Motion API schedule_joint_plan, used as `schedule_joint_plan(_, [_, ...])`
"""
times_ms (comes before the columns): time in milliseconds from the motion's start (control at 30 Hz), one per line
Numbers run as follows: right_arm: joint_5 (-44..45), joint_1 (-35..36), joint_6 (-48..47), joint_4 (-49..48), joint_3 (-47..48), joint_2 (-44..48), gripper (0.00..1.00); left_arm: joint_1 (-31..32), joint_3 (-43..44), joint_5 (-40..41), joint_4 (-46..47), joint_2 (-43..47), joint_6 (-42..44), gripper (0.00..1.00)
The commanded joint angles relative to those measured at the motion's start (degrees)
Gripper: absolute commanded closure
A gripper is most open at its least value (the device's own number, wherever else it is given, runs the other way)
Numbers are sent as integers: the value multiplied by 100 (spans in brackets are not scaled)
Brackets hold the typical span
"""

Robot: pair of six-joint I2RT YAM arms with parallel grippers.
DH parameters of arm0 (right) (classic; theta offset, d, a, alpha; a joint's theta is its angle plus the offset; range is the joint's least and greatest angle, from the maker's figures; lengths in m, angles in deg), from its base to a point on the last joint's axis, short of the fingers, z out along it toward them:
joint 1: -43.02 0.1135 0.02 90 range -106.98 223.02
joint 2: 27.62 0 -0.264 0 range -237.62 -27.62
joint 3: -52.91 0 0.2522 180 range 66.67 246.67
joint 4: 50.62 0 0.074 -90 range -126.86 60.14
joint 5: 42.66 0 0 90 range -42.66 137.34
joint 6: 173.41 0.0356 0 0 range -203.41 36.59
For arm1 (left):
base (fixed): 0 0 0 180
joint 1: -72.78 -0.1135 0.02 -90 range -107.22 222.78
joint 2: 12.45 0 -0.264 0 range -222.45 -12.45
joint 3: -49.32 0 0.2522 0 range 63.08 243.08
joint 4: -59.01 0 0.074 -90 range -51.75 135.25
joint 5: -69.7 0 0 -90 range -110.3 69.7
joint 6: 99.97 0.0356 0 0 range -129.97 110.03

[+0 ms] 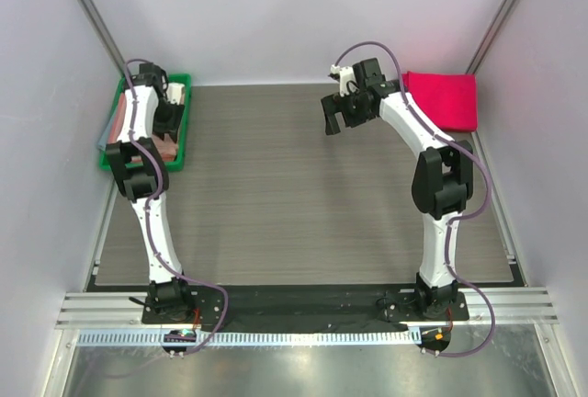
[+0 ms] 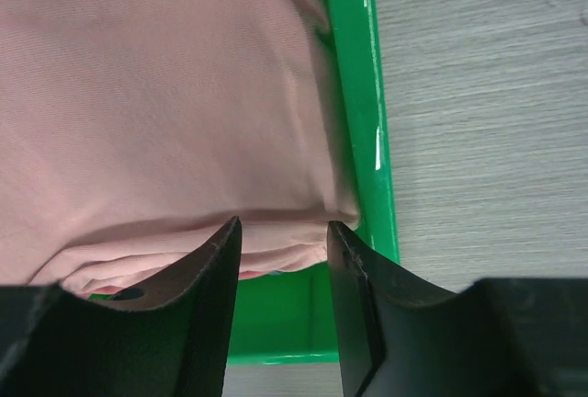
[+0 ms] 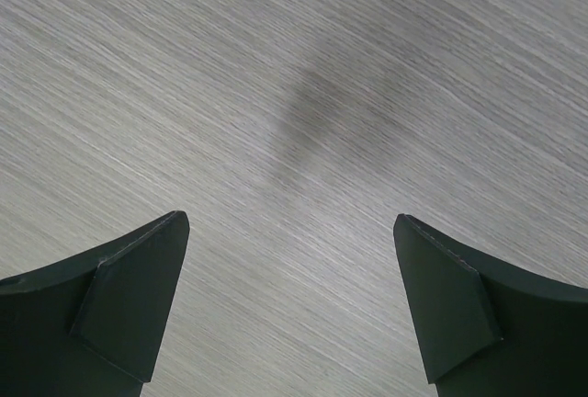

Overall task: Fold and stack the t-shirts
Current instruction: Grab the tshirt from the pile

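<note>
My left gripper (image 2: 283, 232) hung parted, gripping nothing, with the salmon shirt (image 2: 156, 94) in the green bin (image 2: 367, 140) just beyond its tips. My right gripper (image 3: 292, 222) gaped wide over the table (image 3: 303, 66); the magenta shirt (image 1: 446, 98) lay to the right of it.

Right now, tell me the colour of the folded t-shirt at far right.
The folded t-shirt is bright magenta; top external view shows it best.

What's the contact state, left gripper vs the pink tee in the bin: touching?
Cannot tell. Left wrist view: the open left gripper frames the pink tee at its folded edge; neither gap nor dent shows plainly.
</note>
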Motion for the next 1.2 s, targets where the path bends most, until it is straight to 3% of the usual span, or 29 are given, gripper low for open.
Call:
schedule_joint_plan(0, [-44, -1, -54, -54, 285, -55, 0, -50, 157, 121, 60, -37, 212, 57])
schedule_joint_plan(200, [-53, -1, -36, -62, 329, -134, 0, -50, 52, 393, 209, -125, 353, 60])
schedule_joint_plan(300, [-18, -1, -63, -54, 329, -126, 0, -50, 61, 402, 262, -151, 353, 68])
schedule_joint_plan(633, [97, -1, -151, -54, 241, -55, 0, -50, 69, 429, 200, -344, 362, 64])
schedule_joint_plan(700, [105, -1, -168, -62, 232, -47, 0, -50, 78, 438, 174, -406, 362, 68])
schedule_joint_plan(800, [105, -1, -186, -54, 206, -20, 0, -50, 78, 376, 165, -389, 335, 82])
schedule_joint_plan(833, [105, -9, -186, -62, 188, -3, 0, -59, 61, 367, 174, -371, 318, 96])
schedule_joint_plan(867, [114, -1, -194, -54, 188, 15, 0, -50, 52, 376, 174, -336, 309, 100])
schedule_joint_plan(1167, [158, -1, -344, -97, 390, 295, 1, -33, 219, 200, 454, 963, 55, 100])
